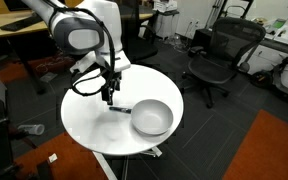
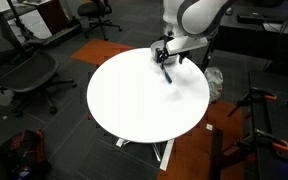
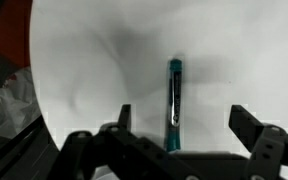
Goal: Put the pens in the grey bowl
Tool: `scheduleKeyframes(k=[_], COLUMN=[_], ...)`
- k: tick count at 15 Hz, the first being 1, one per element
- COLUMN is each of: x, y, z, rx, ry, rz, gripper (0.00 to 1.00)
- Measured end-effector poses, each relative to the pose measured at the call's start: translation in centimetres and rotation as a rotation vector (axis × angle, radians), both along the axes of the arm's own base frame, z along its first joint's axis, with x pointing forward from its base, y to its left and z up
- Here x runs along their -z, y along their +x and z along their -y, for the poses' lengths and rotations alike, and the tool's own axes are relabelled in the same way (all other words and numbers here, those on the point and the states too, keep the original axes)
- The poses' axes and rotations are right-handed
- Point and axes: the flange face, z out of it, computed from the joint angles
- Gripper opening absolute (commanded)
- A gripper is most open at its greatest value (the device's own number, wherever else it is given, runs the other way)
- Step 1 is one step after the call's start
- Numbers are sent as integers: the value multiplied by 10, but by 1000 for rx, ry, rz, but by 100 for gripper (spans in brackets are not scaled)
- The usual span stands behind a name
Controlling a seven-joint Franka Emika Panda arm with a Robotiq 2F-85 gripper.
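The pen [image 3: 174, 100] is lying flat on the white surface [image 3: 94, 70], in the middle of the wrist view. It is not yet in the grey bowl [image 1: 151, 118], which is sitting near it toward the lower right of an exterior view. The pincer [image 3: 181, 115] is hanging over the pen with jaws spread wide, gripping nothing, probably so that the pen is coming between them. Around the round surface, office chairs [image 1: 216, 55] are standing on dark floor.

Wrist view: pen [image 3: 174, 90], lower end hidden behind gripper [image 3: 181, 118]; fingers [image 3: 252, 128] blurred, bases cut by bottom edge; table [image 3: 94, 60] cropped top and right. In an exterior view: pen [image 1: 121, 108] a dark sliver, detail too small to tell.
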Motion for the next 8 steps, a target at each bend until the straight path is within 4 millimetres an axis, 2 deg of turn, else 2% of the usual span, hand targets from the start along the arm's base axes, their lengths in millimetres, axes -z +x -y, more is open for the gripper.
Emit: scheduleKeyframes(k=[8], x=[29], y=[22], z=[16], rx=[31], ry=[-6], rz=[-9], gripper=[100])
